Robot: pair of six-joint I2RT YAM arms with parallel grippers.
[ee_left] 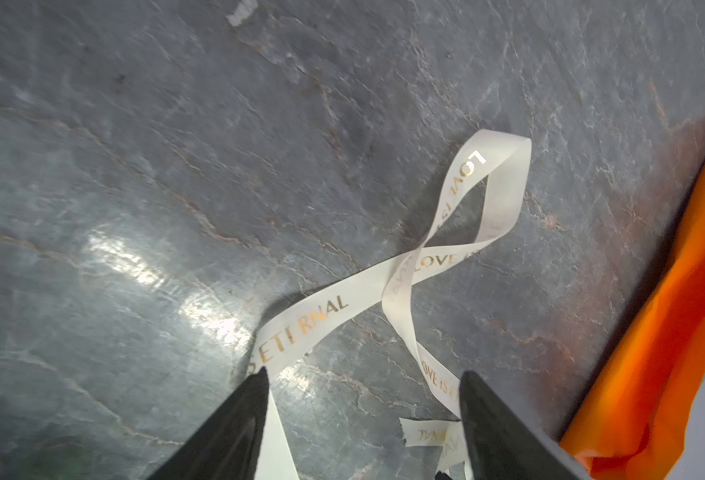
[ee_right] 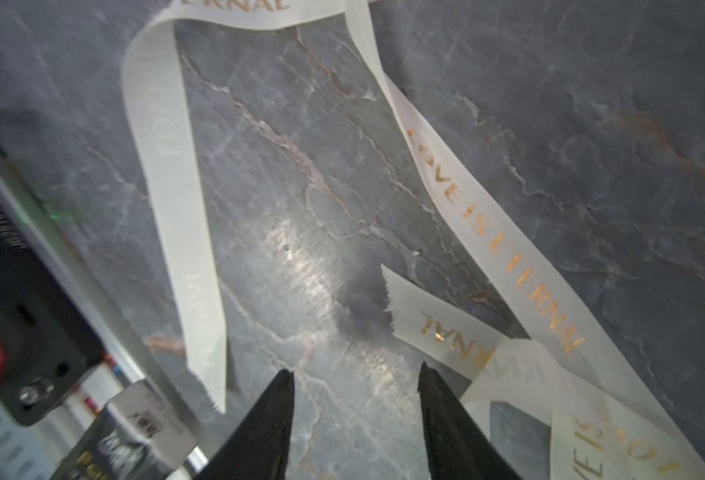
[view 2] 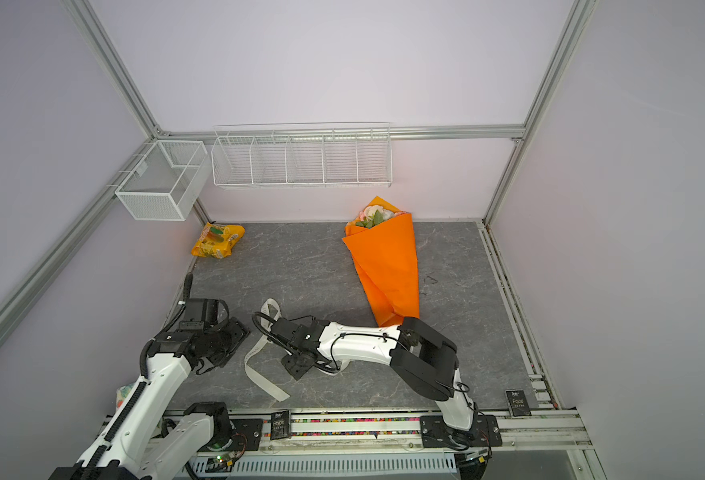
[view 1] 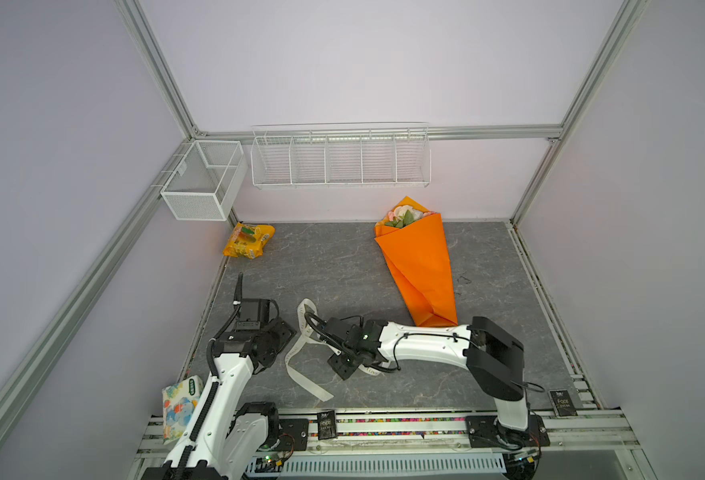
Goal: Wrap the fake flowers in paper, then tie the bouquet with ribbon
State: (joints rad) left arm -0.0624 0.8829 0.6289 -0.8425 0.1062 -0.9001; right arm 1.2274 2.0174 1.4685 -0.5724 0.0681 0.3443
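Slate tabletop (view 1: pixel 342 266): bouquet (view 1: pixel 419 266), ribbon (ee_left: pixel 342 299) seemingly loose.

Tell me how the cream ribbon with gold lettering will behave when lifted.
The cream woven ribbon with gold lettering is probably very floppy: it lies in loose loops and twists on the grey stone-look tabletop. Thin and flat, it is likely very light, so the rest would dangle and drag. Pushed, it would probably buckle rather than slide whole.

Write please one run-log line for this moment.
left tool: open, over ribbon | right tool: open, near ribbon | ribbon: loose on table | bouquet: apart, untied
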